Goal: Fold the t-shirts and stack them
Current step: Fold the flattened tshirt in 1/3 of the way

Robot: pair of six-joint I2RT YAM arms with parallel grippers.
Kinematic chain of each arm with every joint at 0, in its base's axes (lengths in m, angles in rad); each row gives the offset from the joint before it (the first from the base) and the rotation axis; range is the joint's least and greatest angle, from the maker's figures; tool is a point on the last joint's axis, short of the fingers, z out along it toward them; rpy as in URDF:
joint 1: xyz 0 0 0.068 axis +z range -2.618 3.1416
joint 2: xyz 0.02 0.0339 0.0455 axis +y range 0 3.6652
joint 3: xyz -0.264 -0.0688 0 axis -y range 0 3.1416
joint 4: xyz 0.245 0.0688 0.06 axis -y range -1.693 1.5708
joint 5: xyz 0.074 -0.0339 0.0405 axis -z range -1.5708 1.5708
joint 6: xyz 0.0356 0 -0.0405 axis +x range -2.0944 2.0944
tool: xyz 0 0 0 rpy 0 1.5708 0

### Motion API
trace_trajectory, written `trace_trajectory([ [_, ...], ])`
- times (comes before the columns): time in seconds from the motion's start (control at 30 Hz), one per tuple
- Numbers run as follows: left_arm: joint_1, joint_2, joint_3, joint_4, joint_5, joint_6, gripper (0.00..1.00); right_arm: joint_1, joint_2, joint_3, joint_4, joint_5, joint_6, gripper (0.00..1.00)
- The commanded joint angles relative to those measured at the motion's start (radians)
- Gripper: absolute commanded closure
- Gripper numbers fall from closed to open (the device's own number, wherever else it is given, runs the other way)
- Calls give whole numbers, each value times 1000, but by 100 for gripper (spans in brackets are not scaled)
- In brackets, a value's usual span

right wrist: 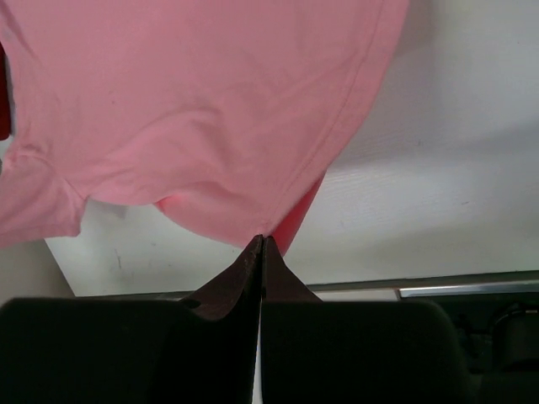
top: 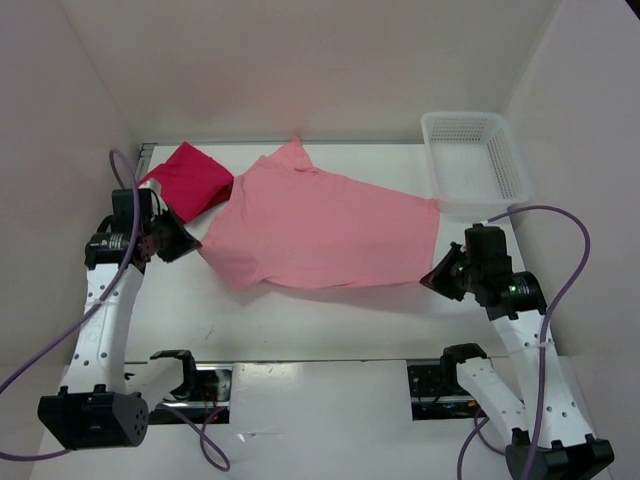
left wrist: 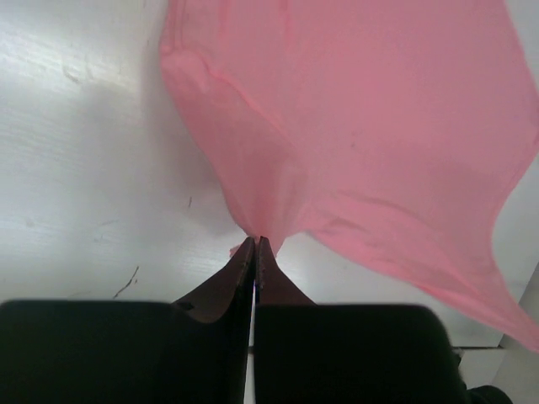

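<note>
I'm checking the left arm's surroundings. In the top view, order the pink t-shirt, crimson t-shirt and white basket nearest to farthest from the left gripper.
1. The pink t-shirt: corner pinched in the left gripper, spread to its right.
2. The crimson t-shirt: folded, just beyond the gripper, far left.
3. The white basket: far right corner.

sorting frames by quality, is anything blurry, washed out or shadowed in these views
Top external: sharp and evenly lit, only a soft shadow under the salmon t-shirt. Left wrist: jaws dark and out of focus up close, table bright, mildly washed out. Right wrist: same blurred dark jaws, grey shadow on the table beside the shirt.
</note>
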Motion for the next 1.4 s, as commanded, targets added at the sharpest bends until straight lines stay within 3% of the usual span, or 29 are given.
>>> trace_trajectory([
  [0.0, -4, 52, 77, 131, -1, -3, 100, 7, 22, 20, -14, 38, 10, 100],
  [0.23, -13, 217, 111, 361, 37, -65, 100, -47, 174, -14, 159, 8, -10, 100],
  [0.5, -137, 533, 250, 466, -76, -65, 100, -70, 292, -107, 355, -5, 84, 100],
  [0.9, -188, 820, 437, 499, -113, -54, 100, -84, 452, -142, 440, 208, 182, 100],
  [1.07, -197, 928, 580, 484, -136, -25, 100, -107, 532, -142, 466, 261, 191, 100],
  [1.37, -225, 1052, 661, 484, -147, -16, 100, -168, 608, -130, 569, 304, 191, 100],
])
